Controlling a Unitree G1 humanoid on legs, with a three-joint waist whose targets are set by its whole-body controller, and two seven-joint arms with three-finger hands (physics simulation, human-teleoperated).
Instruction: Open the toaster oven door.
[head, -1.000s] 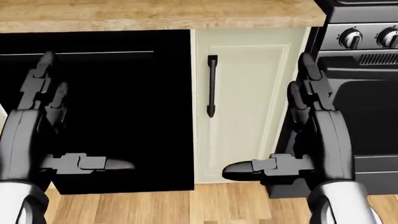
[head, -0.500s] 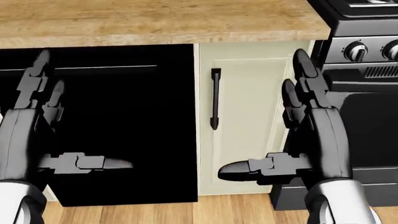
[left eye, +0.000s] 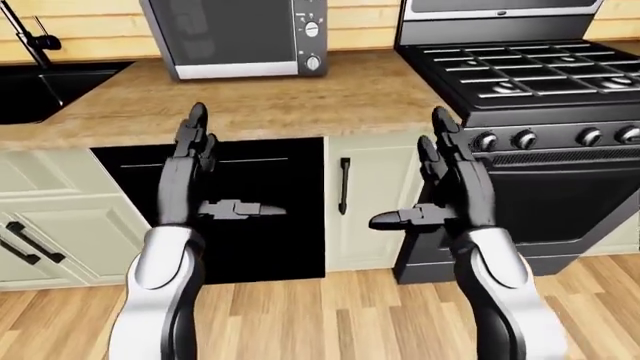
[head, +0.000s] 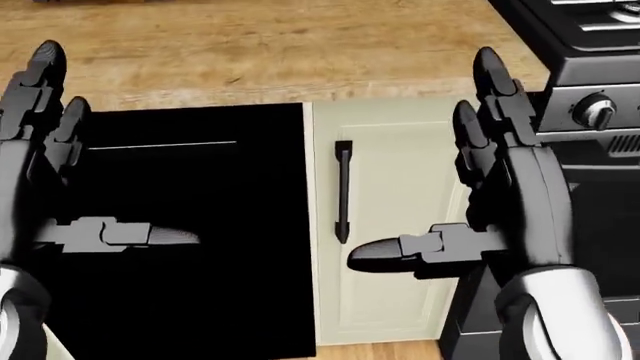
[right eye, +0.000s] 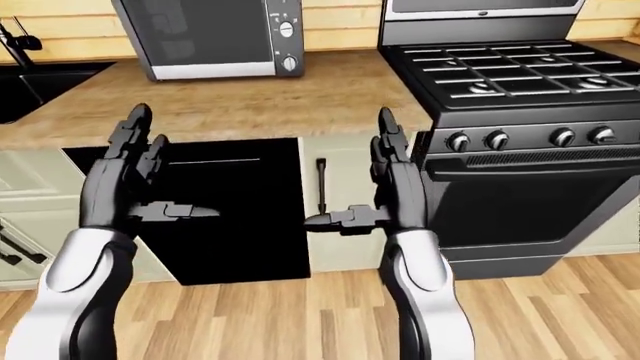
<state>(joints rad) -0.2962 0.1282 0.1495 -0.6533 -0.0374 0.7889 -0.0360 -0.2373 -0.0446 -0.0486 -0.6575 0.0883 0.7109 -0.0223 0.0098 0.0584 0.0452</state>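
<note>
Camera tilted up; counter (head: 250, 45) fills more, toaster oven (left eye: 240, 37) untouched.

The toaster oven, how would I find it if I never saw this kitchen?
Find the wooden counter between the sink and the black stove. The toaster oven stands at its top edge in the left-eye view: a grey box with two round knobs down its right side, the only appliance on the counter.

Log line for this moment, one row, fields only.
left hand: open, empty | right hand: open, empty | toaster oven: on counter, door shut, untouched | stove: right of view
</note>
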